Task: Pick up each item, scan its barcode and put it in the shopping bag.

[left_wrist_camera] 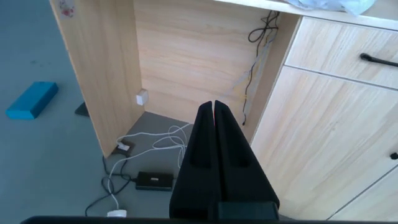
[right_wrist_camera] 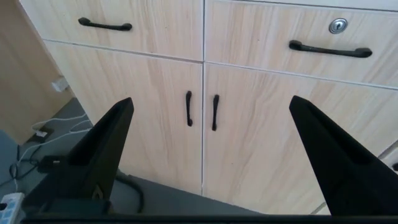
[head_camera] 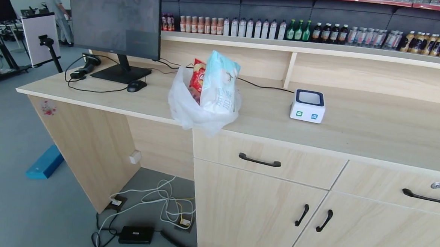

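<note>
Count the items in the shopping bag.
2 visible: a red snack pack, toward the monitor, and a pale blue pack beside it, both sticking up out of the shopping bag on the counter. Others may be hidden lower down.

Head view high over counter (head_camera: 374, 128); wrist views low, near, facing shared cabinet doors (right_wrist_camera: 261, 143)

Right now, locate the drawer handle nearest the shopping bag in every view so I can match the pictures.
Head view: drawer handle, near the middle, just under the counter.
Left wrist view: drawer handle, cut off by the frame's edge.
Right wrist view: drawer handle, on the side away from the lock.
Shared landmark: the white socket.
</note>
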`<state>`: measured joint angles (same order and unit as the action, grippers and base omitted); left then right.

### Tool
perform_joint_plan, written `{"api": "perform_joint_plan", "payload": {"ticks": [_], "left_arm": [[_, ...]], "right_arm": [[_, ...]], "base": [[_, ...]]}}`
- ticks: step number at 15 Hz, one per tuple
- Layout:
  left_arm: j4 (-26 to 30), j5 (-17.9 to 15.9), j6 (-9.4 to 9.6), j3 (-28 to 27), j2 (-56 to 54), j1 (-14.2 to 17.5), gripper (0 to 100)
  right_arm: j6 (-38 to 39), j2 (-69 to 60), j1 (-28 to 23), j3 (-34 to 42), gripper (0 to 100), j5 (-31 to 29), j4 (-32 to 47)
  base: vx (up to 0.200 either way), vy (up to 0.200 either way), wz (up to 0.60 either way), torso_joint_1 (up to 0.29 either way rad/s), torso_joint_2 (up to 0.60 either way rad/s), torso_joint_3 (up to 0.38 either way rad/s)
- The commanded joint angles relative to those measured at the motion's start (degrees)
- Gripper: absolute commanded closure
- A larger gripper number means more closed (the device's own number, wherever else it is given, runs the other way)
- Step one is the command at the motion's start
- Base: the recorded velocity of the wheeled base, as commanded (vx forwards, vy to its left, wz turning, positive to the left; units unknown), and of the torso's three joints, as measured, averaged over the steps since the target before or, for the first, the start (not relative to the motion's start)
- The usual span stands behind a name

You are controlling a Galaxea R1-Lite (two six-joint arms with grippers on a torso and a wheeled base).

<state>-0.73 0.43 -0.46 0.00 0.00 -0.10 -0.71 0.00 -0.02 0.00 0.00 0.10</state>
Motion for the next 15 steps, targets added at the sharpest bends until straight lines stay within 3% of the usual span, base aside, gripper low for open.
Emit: {"api": "perform_joint_plan", "payload": {"ticks": [1, 15], "left_arm": [[-0.1, 0.0, 0.11, 0.0, 0.0, 0.0, 100], [-0.1, 0.0, 0.02, 0.0, 0.0, 0.1, 100]], "right_arm": [[-0.2, 0.0, 0.0, 0.0, 0, 0.0, 0.0], [-1.0, 0.0, 0.0, 0.0, 0, 0.0, 0.0]], "base": [[0.0, -0.2, -0.6, 0.012, 0.01, 0.002], [0.0, -0.2, 0.0, 0.002, 0.0, 0.003]]}}
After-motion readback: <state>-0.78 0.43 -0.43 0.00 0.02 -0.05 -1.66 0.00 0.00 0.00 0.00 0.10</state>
